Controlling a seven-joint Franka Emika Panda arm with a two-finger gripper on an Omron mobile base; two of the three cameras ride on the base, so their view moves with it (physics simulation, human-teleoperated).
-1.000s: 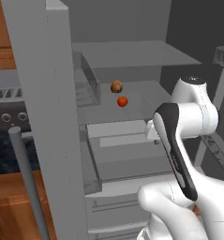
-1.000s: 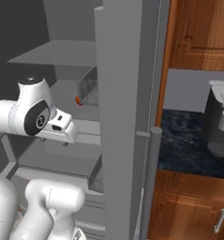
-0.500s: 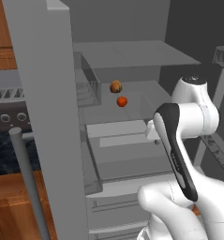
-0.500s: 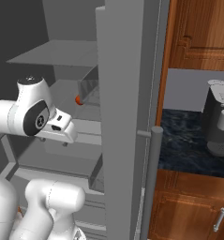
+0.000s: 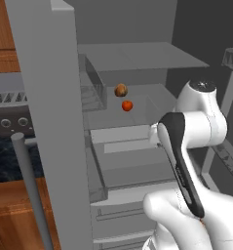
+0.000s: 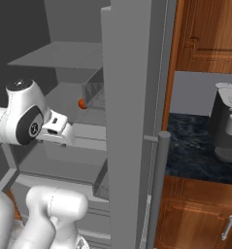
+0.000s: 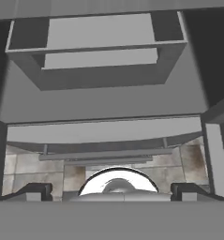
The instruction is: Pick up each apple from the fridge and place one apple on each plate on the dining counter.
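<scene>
The fridge (image 5: 45, 97) stands open, its grey door (image 6: 132, 121) edge-on in the right base view. Two apples lie on a middle shelf: a duller brownish-red one (image 5: 120, 90) behind and an orange-red one (image 5: 127, 105) in front of it. The orange-red apple (image 6: 82, 103) also peeks out beside a clear bin. My arm reaches into the fridge below and in front of that shelf, with the hand (image 6: 57, 130) pointing down. My gripper (image 7: 111, 192) is open and holds nothing, and its fingertips (image 7: 36, 190) stand wide apart over grey drawers. Plates and dining counter are out of view.
A clear bin (image 5: 91, 93) sits left of the apples on the shelf. Grey drawers (image 5: 132, 146) lie below it. The door's bar handle (image 6: 158, 189) stands near me. A coffee machine (image 6: 226, 126) is on the dark counter, with wooden cabinets (image 6: 205, 34) above.
Barely anything: the arm has drifted slightly inside the fridge. The apples lie where they were and the jaws stay open.
</scene>
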